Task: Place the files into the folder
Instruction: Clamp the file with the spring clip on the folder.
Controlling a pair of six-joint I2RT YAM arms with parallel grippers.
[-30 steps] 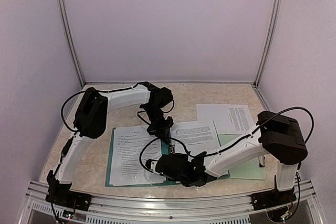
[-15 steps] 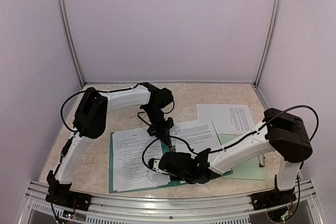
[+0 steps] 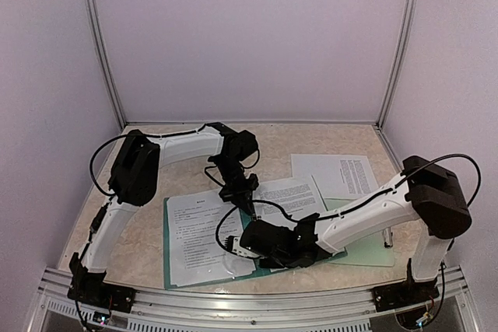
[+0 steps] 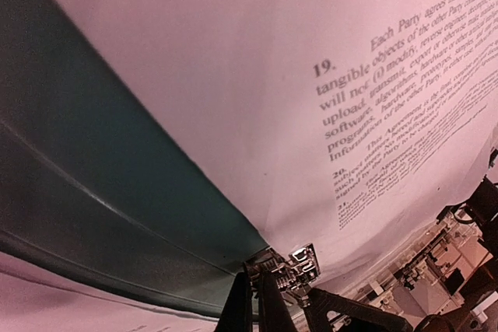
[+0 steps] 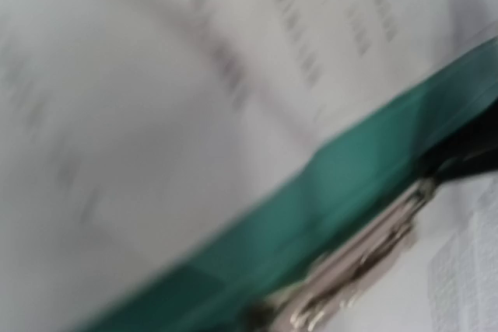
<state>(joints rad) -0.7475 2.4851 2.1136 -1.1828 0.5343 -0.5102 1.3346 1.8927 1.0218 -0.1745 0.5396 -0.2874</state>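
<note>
The dark teal folder (image 3: 166, 248) lies open near the table's front. One printed sheet of the files (image 3: 198, 231) lies on its left half, and another sheet (image 3: 292, 196) lies over its right half. My left gripper (image 3: 247, 211) points down at the folder's middle. In the left wrist view its fingers (image 4: 261, 289) are shut, tips at a metal clip (image 4: 299, 268) between the folder (image 4: 117, 169) and a sheet (image 4: 233, 75). My right gripper (image 3: 232, 245) sits low over the folder's near edge. The blurred right wrist view shows folder (image 5: 342, 192), paper (image 5: 117, 114) and clip (image 5: 366, 258), not its fingers.
A pale mint-green clipboard (image 3: 359, 252) lies at the right under my right arm. Another printed sheet (image 3: 342, 172) lies behind it. Frame posts and white walls close in the back and sides, and a metal rail (image 3: 233, 301) runs along the near edge.
My right arm has drawn to the right, its gripper sliding a little right along the folder's near edge. The left arm has not moved.
</note>
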